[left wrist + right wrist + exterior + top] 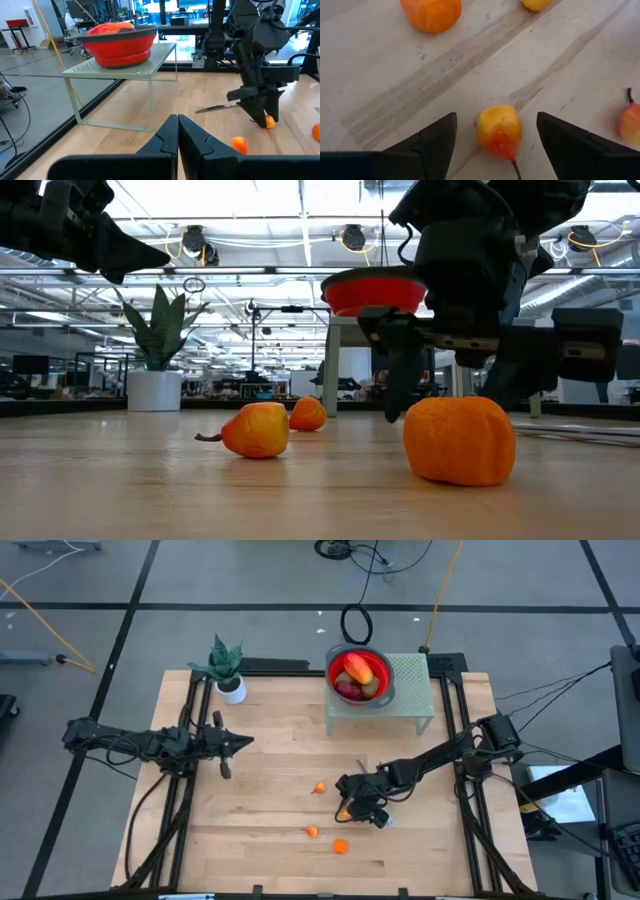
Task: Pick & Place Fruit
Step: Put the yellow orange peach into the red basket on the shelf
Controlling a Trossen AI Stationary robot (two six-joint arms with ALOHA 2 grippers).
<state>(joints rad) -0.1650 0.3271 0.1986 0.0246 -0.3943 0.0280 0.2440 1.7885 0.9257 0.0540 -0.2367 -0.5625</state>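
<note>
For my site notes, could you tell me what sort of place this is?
Probably a large open robotics lab or workshop: a wooden table on a taped grey floor, ceiling trusses with lights, and workstations with monitors behind.

place: robotics lab | evidence: ceiling pipes (250, 275), floor cables (375, 555), desk rows behind wooden table (270, 850)

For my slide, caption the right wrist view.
Open right gripper straddling a small yellow-orange fruit on the wooden table.

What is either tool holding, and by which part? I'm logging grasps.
Nothing is held. The right tool is open around a small yellow-orange fruit lying on the table; the left tool is shut and empty.
</note>
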